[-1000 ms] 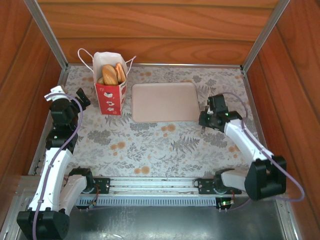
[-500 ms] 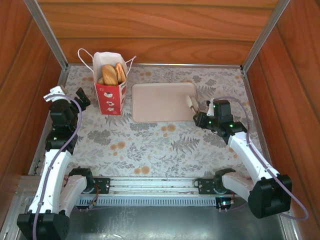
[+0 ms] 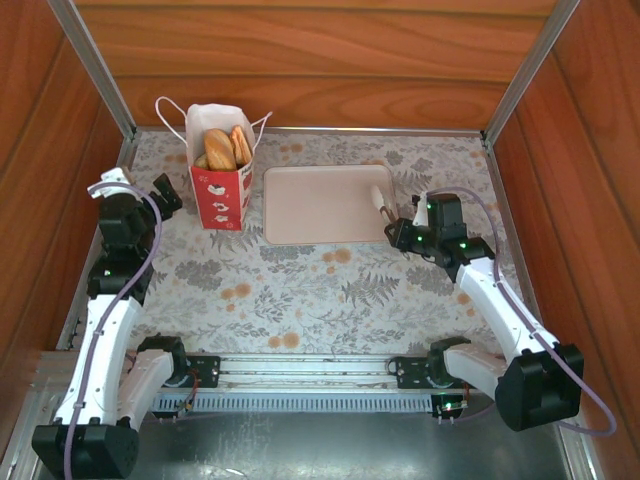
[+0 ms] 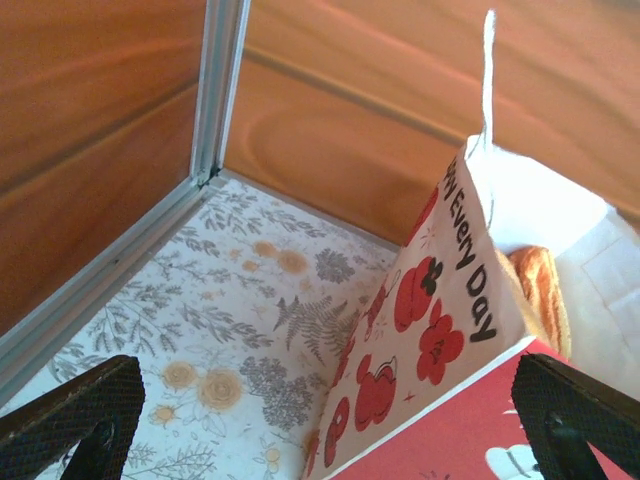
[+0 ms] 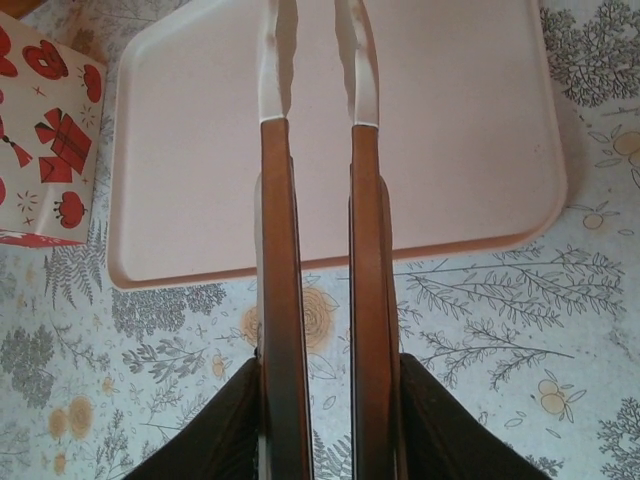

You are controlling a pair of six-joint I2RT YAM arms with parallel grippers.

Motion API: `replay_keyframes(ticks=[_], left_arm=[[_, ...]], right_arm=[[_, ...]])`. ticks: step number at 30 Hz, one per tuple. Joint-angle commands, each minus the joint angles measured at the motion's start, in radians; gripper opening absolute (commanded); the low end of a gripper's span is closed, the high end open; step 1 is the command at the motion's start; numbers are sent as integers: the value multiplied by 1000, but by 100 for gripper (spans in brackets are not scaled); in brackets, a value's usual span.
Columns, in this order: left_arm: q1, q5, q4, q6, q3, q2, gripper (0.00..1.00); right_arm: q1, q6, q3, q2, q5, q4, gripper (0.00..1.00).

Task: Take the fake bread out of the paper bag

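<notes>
Top external shows us the left gripper (image 3: 137,192) at the far left, its fingers spread wide and holding nothing, just beside the paper bag (image 3: 220,195). The bag stands upright, and we see the fake bread (image 3: 222,148) inside its open top. To its right lies the pink tray (image 3: 320,228). Over the tray's right edge hangs the right gripper (image 3: 382,203), fingers narrowly apart, holding tongs.
</notes>
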Motion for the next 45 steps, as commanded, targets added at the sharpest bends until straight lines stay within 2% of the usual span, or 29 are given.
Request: replay_keyframes(ticks=[1,5,10,19,25,33,41,45], left_arm=[[-2,45,-89,11,101,18,100],[-3,138,-169,4,203,83,100],[-3,247,-256,-6,367,255,100],[-3,258,-296,12,527,477,100],[-3,236,-328,36,574,561,100],[-8,284,-373,60,673,674,100],[-12,276,-408,82,762,796,89],[-14,278,-415,90,806,848,77]], right_arm=[[7,5,45,10,-30,3,30],[8,16,53,16,-51,29,30],[9,16,66,11,-45,28,30],[9,32,66,5,-55,28,30],[7,44,61,1,-64,46,30],[9,39,72,0,-38,34,30],[8,43,72,0,-38,51,30],[8,47,72,4,-35,56,28]])
